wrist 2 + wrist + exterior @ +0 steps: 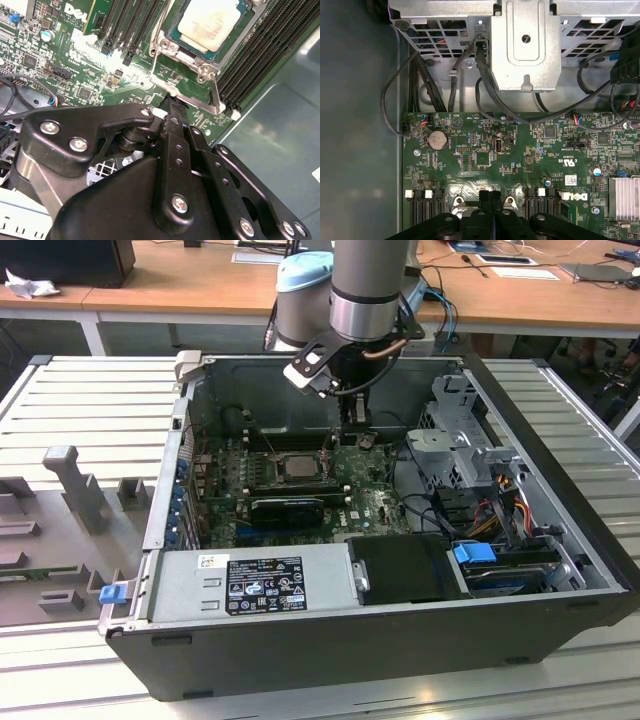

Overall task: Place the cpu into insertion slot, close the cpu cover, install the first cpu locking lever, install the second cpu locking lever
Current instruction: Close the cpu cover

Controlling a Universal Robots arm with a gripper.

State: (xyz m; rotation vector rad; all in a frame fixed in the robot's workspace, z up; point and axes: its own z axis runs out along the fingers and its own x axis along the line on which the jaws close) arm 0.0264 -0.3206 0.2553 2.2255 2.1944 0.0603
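Observation:
The cpu point(212, 20), a pale silvery square, lies in the insertion slot point(173, 36) at the middle of the green motherboard point(370, 500); in the exterior view the cpu point(298, 466) sits just to the exterior view's left of my arm. The silvery cpu cover point(206, 64) lies flat around it. A thin metal locking lever point(159, 30) runs along one side of the socket. My gripper point(171, 101) is shut, nothing visible between its black fingers point(485, 200), and its tip hovers right at the socket frame's edge. From outside, the gripper point(355, 425) hangs low over the board.
A grey power supply box point(250, 585) fills the case's near side. A metal drive cage point(465, 430) with cables point(485, 75) stands on the exterior view's right. Long black memory slots point(260, 55) flank the socket. A finned heatsink point(625, 197) sits on the board.

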